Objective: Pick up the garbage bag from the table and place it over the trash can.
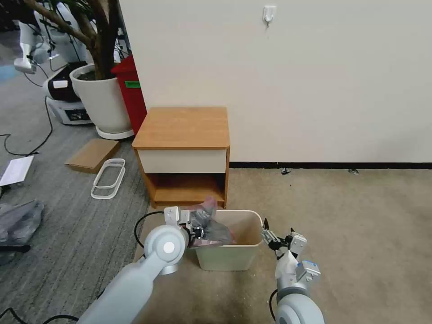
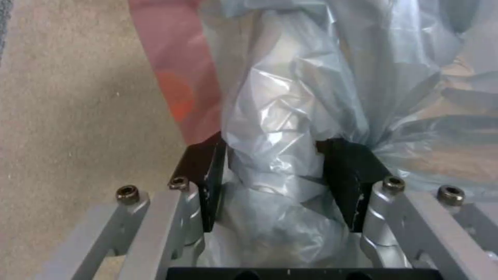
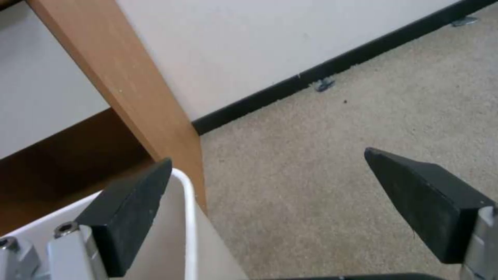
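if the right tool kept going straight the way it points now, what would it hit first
Probably the trash can rim: the open right tool straddles that corner, with the table side panel just beyond. Depth is unclear.

Soft, even room light fell from above; shadows were faint. Glare glinted on the crinkled garbage bag [image 2: 280, 128], and the close wrist views looked slightly blurred.

The head camera looks down from above at the cream rectangular plastic trash can [image 1: 229, 256] before the light-brown wooden table [image 1: 182, 127], while the right wrist camera, close in, shares the can's rim [image 3: 188, 217] and the table's side panel [image 3: 130, 81].
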`<state>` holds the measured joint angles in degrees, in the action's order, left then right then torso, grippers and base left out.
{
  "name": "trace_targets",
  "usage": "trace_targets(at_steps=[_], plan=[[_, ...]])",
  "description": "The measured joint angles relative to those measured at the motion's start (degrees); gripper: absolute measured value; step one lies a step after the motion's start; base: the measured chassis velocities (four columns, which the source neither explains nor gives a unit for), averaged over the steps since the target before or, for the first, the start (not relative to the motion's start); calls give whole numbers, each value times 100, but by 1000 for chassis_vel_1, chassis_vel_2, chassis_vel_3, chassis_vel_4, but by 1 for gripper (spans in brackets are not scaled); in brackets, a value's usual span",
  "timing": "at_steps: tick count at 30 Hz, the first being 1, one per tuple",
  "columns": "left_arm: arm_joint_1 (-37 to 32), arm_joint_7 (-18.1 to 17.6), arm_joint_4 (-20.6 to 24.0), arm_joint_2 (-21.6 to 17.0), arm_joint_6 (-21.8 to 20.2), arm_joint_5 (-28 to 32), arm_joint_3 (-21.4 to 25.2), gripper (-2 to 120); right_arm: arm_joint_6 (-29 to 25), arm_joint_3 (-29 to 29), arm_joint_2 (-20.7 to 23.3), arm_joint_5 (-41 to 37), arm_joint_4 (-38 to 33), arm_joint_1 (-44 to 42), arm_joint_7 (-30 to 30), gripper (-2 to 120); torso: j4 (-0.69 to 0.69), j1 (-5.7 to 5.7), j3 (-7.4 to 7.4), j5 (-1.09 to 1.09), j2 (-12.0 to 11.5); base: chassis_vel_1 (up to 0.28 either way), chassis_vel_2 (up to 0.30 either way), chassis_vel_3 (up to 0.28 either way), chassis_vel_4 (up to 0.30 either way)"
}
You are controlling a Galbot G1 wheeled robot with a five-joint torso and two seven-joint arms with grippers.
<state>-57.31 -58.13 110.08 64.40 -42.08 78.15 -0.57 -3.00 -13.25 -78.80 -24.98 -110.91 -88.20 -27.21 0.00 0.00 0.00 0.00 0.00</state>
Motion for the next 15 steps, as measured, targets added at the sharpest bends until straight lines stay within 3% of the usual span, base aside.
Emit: trace_targets(at_steps=[8, 15], plan=[[74, -107, -105, 34, -2, 192, 0, 33, -17, 5, -22, 10, 38, 15, 0, 94, 0, 0, 0, 0, 0, 0, 0, 0, 0], [128, -179, -216, 111, -3, 273, 0, 7, -60, -8, -25, 30, 62, 6, 3, 92, 0, 0, 0, 0, 0, 0, 0, 0, 0]])
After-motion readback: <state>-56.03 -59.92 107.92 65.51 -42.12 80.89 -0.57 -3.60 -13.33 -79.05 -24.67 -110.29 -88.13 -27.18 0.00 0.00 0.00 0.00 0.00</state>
